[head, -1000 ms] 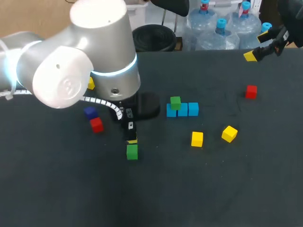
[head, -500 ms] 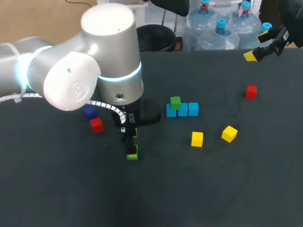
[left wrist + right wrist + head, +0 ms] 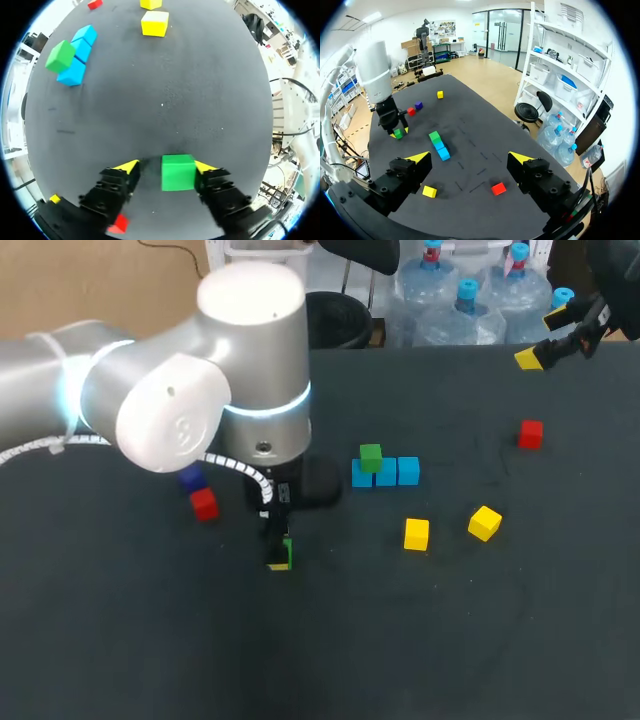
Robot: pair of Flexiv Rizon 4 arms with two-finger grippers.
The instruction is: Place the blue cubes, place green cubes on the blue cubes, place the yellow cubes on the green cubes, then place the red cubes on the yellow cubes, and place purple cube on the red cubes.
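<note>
Left gripper (image 3: 165,167): low over the table (image 3: 450,640), pointing down, with its fingers apart on either side of the loose green cube. One yellow-tipped finger touches the cube's side. The other stands off it, with a strip of bare table between.
Loose green cube (image 3: 177,172): flat on the table between the left gripper's fingers. In the head view only a sliver of it shows beside the fingers.
Blue cubes (image 3: 386,473): three in a row, touching one another, near the table's middle and well ahead of the left gripper.
Stacked green cube (image 3: 371,456): on top of the blue row, at its left end.
Yellow cubes: two lie singly on the table in front of the blue row, the nearer yellow cube (image 3: 416,534) square to it and the tilted yellow cube (image 3: 484,523) turned at an angle. They are near each other but apart.
Third yellow cube (image 3: 440,94): alone on the table beyond the left arm, seen from the right wrist.
Near red cube (image 3: 204,504): on the table just left of the left arm's wrist.
Purple cube (image 3: 191,478): just behind the near red cube, partly hidden by the arm.
Far red cube (image 3: 530,434): alone toward the table's far right.
Right gripper (image 3: 470,157): high over the table's far right corner, fingers spread wide, nothing between them.
</note>
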